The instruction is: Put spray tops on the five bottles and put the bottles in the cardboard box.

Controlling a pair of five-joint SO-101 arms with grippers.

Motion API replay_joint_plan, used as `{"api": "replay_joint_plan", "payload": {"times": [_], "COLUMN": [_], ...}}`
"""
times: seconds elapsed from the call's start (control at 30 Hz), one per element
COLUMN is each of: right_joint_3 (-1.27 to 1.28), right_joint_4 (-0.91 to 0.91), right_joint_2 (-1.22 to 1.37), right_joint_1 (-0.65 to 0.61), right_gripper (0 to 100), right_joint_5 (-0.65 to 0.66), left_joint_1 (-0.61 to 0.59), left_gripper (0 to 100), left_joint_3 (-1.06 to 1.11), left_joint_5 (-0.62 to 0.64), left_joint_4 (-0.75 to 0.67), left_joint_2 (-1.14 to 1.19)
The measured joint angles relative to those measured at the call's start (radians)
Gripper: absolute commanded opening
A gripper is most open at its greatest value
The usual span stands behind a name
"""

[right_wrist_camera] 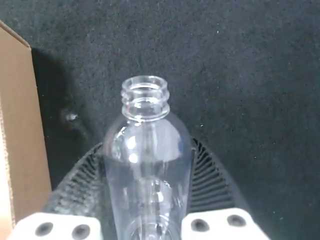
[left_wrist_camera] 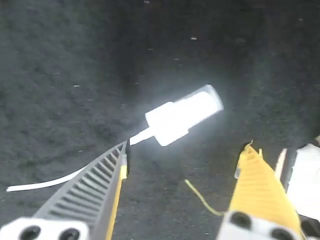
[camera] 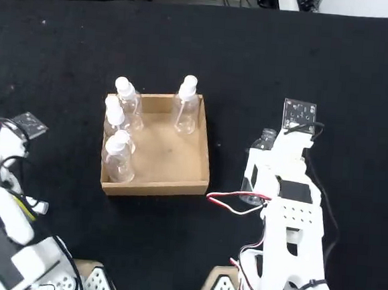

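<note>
A white spray top (left_wrist_camera: 182,120) lies on its side on the black table, its thin tube trailing away. My left gripper (left_wrist_camera: 186,147) hovers open just short of it, one finger on each side; the high view places this gripper (camera: 28,206) and the top (camera: 40,207) at the table's near left. My right gripper (right_wrist_camera: 150,150) is shut on a clear bottle (right_wrist_camera: 146,130) with a bare threaded neck. In the high view that bottle (camera: 265,141) stands right of the cardboard box (camera: 154,185), in the right gripper (camera: 257,173). Several capped bottles (camera: 185,107) stand inside the box.
The capped bottles crowd the box's left side and far right corner, leaving its middle floor (camera: 163,153) bare. A box wall (right_wrist_camera: 20,125) stands close beside the held bottle. Black cloth (camera: 308,60) covers the table all around.
</note>
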Motion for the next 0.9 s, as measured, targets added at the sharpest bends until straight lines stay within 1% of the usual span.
{"api": "replay_joint_plan", "payload": {"times": [0.1,0.37,0.6,0.9], "right_joint_3": [0.000,0.000,0.000,0.000], "right_joint_4": [0.000,0.000,0.000,0.000], "right_joint_2": [0.000,0.000,0.000,0.000], "right_joint_1": [0.000,0.000,0.000,0.000], "right_gripper": [1.0,1.0,1.0,1.0], "right_joint_5": [0.000,0.000,0.000,0.000], "left_joint_1": [0.003,0.002,0.011,0.011], "left_gripper": [32,32,32,32], "left_joint_3": [0.049,0.157,0.227,0.230], "left_joint_5": [0.000,0.000,0.000,0.002], "left_joint_4": [-0.021,-0.212,-0.336,-0.362], "left_joint_2": [-0.029,-0.034,-0.034,0.011]}}
